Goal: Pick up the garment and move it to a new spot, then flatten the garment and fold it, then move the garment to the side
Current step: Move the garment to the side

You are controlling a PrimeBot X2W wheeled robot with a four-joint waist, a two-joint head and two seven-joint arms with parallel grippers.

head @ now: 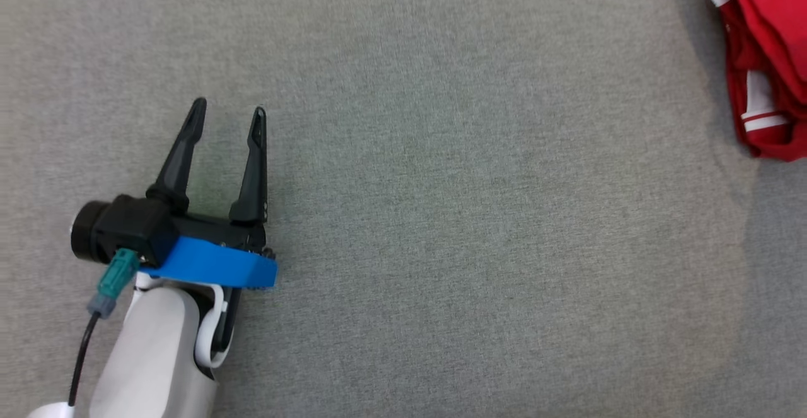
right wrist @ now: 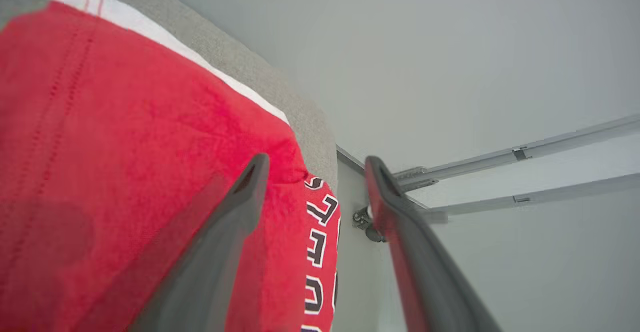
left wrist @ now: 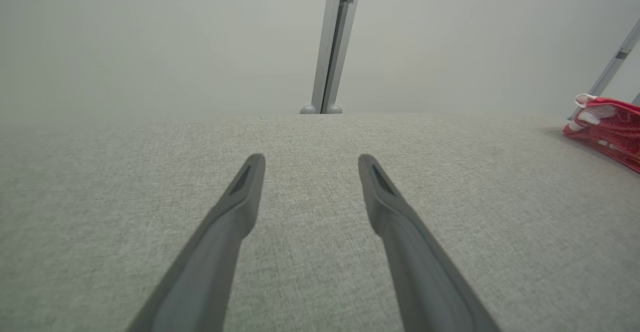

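The garment [head: 772, 40] is red with white trim and lies folded at the far right edge of the grey cloth-covered table [head: 441, 185]; part of it is cut off by the head view's edge. It also appears small at the right of the left wrist view [left wrist: 607, 126]. My left gripper [head: 230, 112] hovers open over bare table at the lower left, far from the garment, nothing between its fingers [left wrist: 240, 192]. In the right wrist view my right gripper [right wrist: 315, 164] stands open just above the red garment [right wrist: 125, 172], at its corner by the table's edge, holding nothing.
Black-and-white lettering [right wrist: 320, 252] runs down the garment's side near the table edge. Beyond the table are a pale wall and grey metal frame bars [left wrist: 335, 41] [right wrist: 525, 151]. Wide grey cloth lies between my left gripper and the garment.
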